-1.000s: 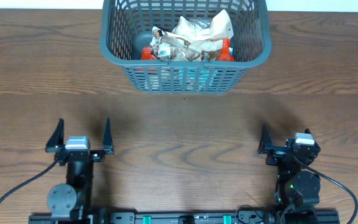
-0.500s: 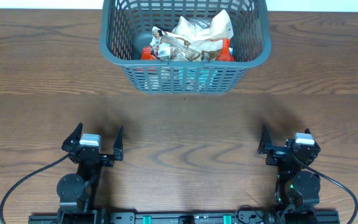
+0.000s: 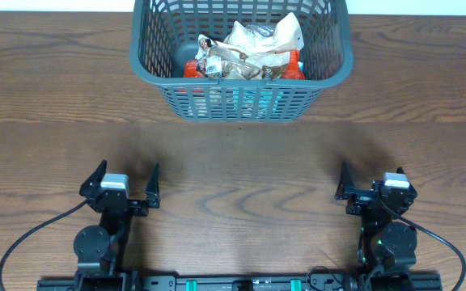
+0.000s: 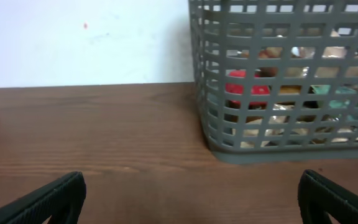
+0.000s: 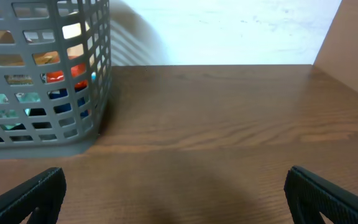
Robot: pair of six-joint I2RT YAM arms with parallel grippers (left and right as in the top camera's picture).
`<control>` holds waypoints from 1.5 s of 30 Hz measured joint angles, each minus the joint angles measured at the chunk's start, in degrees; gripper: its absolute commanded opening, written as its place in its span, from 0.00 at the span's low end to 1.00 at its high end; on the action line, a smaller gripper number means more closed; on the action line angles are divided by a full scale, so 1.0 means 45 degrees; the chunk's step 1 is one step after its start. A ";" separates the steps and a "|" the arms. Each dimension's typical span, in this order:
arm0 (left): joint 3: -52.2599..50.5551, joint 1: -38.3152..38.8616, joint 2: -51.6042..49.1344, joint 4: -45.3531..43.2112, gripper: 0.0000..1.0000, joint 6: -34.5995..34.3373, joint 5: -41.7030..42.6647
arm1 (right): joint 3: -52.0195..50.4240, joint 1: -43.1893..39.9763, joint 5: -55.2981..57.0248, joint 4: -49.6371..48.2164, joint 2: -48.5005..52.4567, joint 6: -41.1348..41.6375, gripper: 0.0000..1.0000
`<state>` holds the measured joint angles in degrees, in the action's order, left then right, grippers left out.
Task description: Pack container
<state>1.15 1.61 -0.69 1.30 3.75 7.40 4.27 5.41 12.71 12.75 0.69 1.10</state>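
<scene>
From above, heaped packets (image 3: 253,44), sidelong container (image 4: 278,152) lattice

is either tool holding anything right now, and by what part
Nothing is held: left tool and right tool are open and empty, short of the dark grey slotted plastic basket.

— Anything you can read?
— No. The packets (image 3: 257,44) in the basket (image 3: 241,101) carry some print, but from overhead it is too small and too crumpled to make out a word.
— And through the slots, from the wrist views?
— Only patches of red, teal and blue wrapper. No letter, number or brand comes through clearly.
— So nothing legible at all?
— Nothing legible in any view.
</scene>
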 measured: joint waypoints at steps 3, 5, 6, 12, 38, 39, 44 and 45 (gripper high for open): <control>0.0010 0.0000 0.0000 0.0034 0.99 -0.0136 -0.0165 | 0.0005 0.0000 0.0000 0.0000 0.0000 0.0000 0.99; 0.0015 0.0000 0.0000 0.0044 0.99 -0.0180 -0.0223 | 0.0000 0.0000 0.0000 0.0000 0.0000 0.0000 0.99; 0.0015 0.0005 0.0000 0.0044 0.99 -0.0185 -0.0272 | 0.0000 0.0000 0.0000 0.0000 0.0000 0.0000 0.99; 0.0015 0.0005 0.0000 0.0049 0.99 -0.0219 -0.0321 | 0.0000 0.0000 0.0000 0.0000 0.0000 0.0000 0.99; 0.0015 0.0005 0.0000 0.0053 0.99 -0.0219 -0.0359 | 0.0000 0.0000 0.0000 0.0000 0.0000 0.0000 0.99; 0.0015 0.0005 0.0000 0.0053 0.99 -0.0219 -0.0359 | 0.0005 0.0000 0.0000 0.0000 0.0000 0.0000 0.99; 0.0015 0.0005 0.0000 0.0053 0.99 -0.0219 -0.0359 | 0.0000 0.0000 0.0000 0.0000 0.0000 0.0000 0.99; 0.0015 0.0005 0.0000 0.0053 0.99 -0.0219 -0.0359 | 0.0000 0.0000 0.0000 0.0000 0.0000 0.0000 0.99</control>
<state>1.21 1.63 -0.69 1.54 2.76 5.78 4.27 5.41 12.71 12.75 0.69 1.10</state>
